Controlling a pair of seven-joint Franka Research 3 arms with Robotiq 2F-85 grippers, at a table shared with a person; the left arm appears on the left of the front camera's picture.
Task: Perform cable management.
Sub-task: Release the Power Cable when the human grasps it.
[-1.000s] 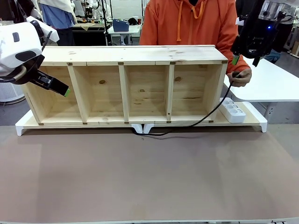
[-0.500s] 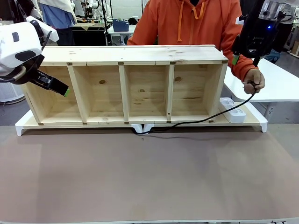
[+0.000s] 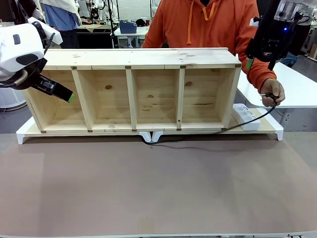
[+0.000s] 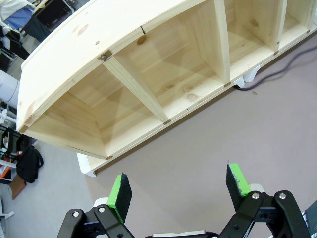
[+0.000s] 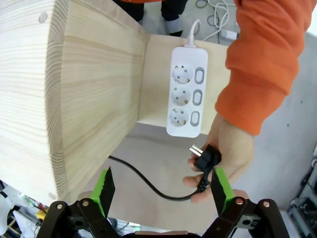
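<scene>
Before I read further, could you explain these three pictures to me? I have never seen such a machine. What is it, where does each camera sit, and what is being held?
These are two white robot arms at a table, facing a person in an orange hoodie. The wide picture comes from a fixed camera between the arms. The other two come from cameras on the arms' wrists, looking along the fingers with green pads.

On the table lies a long wooden shelf with four compartments, on a white base. Beside its right end lies a white power strip.

The left gripper is open and holds nothing, near the shelf's left end. The right gripper is open too, above the person's hand. That hand holds the plug of a black cable, which runs along the shelf's front.
</scene>
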